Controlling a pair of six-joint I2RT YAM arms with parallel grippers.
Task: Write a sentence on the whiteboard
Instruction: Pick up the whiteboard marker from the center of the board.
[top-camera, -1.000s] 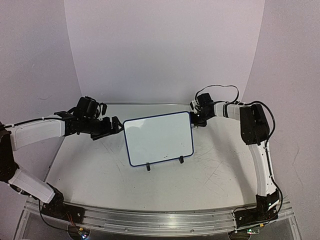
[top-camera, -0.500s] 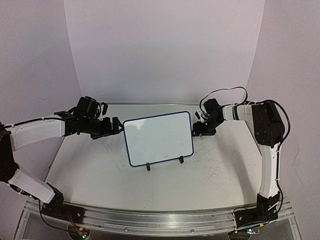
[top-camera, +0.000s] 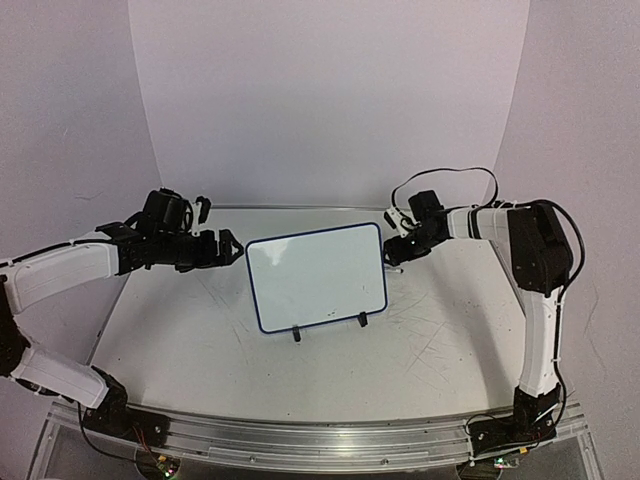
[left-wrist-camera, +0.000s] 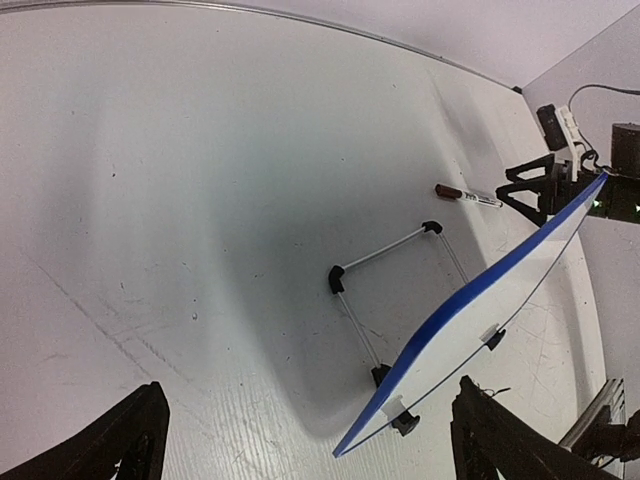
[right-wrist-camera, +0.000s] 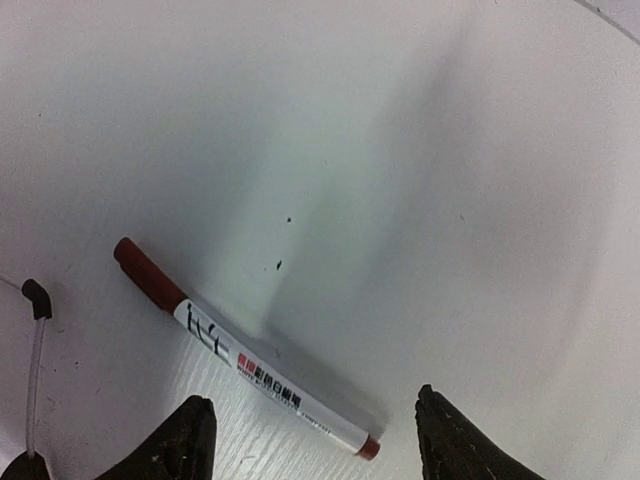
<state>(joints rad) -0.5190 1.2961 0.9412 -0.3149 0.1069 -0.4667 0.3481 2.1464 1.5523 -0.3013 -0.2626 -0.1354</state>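
The right gripper (right-wrist-camera: 315, 425), jaws open, hung over the marker (right-wrist-camera: 245, 358) lying slantwise just beneath it; a skewed close could flick the pen away. The blank whiteboard (top-camera: 317, 277) stood just left of it, beside the open left gripper (top-camera: 230, 247), easily toppled by a careless swing.

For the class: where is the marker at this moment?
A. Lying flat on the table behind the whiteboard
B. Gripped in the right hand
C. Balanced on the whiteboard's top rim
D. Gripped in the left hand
A: the marker lies flat on the table on the stand side of the whiteboard, below the open right hand, which does not touch it.
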